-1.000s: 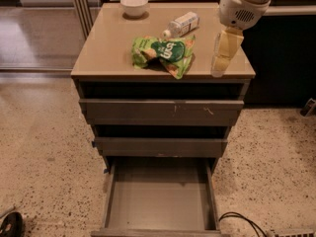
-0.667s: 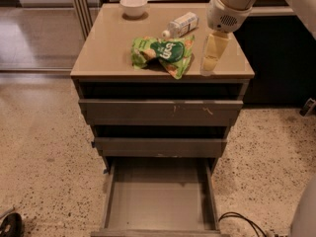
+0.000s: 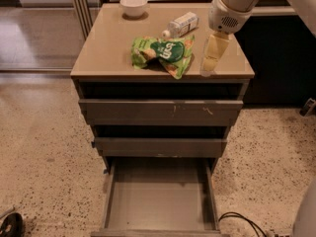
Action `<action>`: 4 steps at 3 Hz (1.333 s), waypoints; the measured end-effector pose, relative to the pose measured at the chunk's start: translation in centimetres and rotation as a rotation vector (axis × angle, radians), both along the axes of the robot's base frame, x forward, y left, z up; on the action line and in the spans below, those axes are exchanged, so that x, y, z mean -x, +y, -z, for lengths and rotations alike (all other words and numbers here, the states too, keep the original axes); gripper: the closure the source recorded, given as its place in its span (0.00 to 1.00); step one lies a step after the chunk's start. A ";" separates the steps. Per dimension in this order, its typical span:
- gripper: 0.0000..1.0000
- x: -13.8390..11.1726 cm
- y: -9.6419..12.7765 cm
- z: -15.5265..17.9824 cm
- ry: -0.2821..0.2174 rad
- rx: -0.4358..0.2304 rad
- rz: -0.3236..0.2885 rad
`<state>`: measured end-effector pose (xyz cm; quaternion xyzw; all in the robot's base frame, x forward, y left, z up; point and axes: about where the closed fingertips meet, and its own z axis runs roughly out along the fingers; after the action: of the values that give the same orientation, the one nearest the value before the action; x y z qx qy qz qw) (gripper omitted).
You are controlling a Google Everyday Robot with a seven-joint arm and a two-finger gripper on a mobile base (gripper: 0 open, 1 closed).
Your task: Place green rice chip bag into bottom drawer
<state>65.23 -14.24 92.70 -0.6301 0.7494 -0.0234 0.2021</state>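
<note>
Over the last 1 second my gripper (image 3: pixel 207 69) has slid left along the front right part of the cabinet top (image 3: pixel 106 48). It started out near the right edge and now hangs just beside the right end of the green chip bag (image 3: pixel 165 54), tip pointing down well above the surface. Most of that shift came early; since then it has hardly moved sideways. I cannot tell whether the gripper is spread or pressed together, and it holds nothing.

The bag itself has not budged. It lies crumpled in the middle of the top, near the front edge, with the plastic bottle (image 3: pixel 180 24) on its side just behind it and the white bowl (image 3: pixel 134 5) well apart at the back left.

The bottom drawer (image 3: pixel 160 194) stands pulled out with its floor bare, while the 2 drawers above it are only slightly out.

I judge this as the approach closing in. The grasp is not yet made, so the carry and the drop into the drawer are both ahead.
</note>
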 end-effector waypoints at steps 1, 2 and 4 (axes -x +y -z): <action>0.00 -2.4 1.3 0.1 -0.031 -0.044 -0.004; 0.00 -5.7 3.2 -0.4 -0.085 -0.094 -0.018; 0.00 -10.1 8.2 0.6 -0.104 -0.179 -0.075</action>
<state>75.34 -6.03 92.13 -0.6352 0.7128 0.0187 0.2968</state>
